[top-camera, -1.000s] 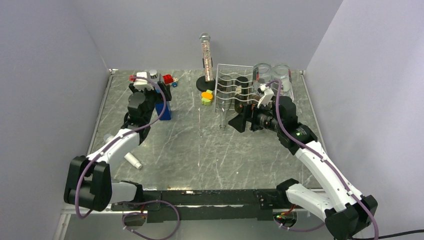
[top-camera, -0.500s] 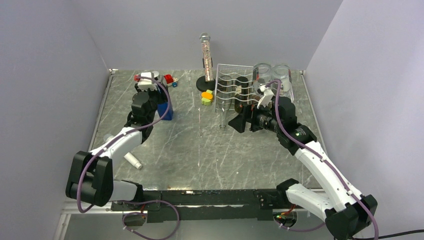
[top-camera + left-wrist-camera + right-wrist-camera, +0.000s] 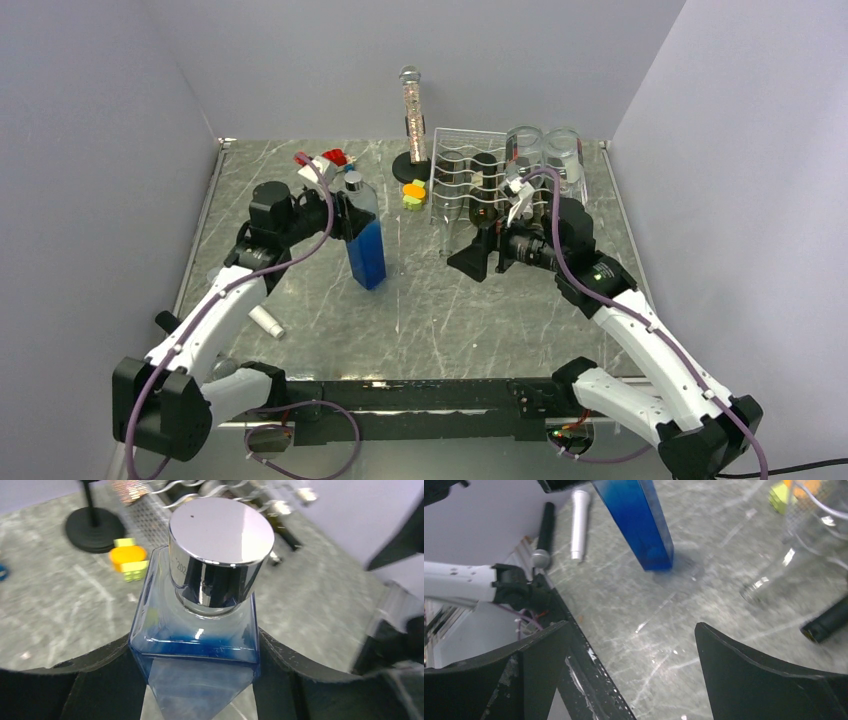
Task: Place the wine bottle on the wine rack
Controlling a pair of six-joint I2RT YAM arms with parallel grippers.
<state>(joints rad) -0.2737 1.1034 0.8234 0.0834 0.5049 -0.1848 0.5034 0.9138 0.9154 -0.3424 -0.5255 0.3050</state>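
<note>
The wine bottle [image 3: 366, 250] is a square blue glass bottle with a silver cap [image 3: 220, 530]. It leans with its top to the left, and its base is at or just above the table left of centre. My left gripper [image 3: 345, 215] is shut on its upper body, and both black fingers press its shoulders [image 3: 200, 635]. The white wire wine rack [image 3: 452, 165] stands at the back right with dark bottles and a clear one lying in it. My right gripper [image 3: 468, 262] hangs open in front of the rack, empty, facing the blue bottle [image 3: 639, 520].
A glitter tube on a black stand [image 3: 410, 110] and an orange-yellow toy [image 3: 414, 193] sit left of the rack. Two glass jars [image 3: 545, 150] stand on its right part. A white cylinder [image 3: 265, 320] lies near the left arm. A clear bottle neck [image 3: 769, 577] pokes out of the rack.
My left gripper shut on the blue bottle at the back left and carried it forward and right towards the table's middle. The right gripper moved slightly and stayed open.
</note>
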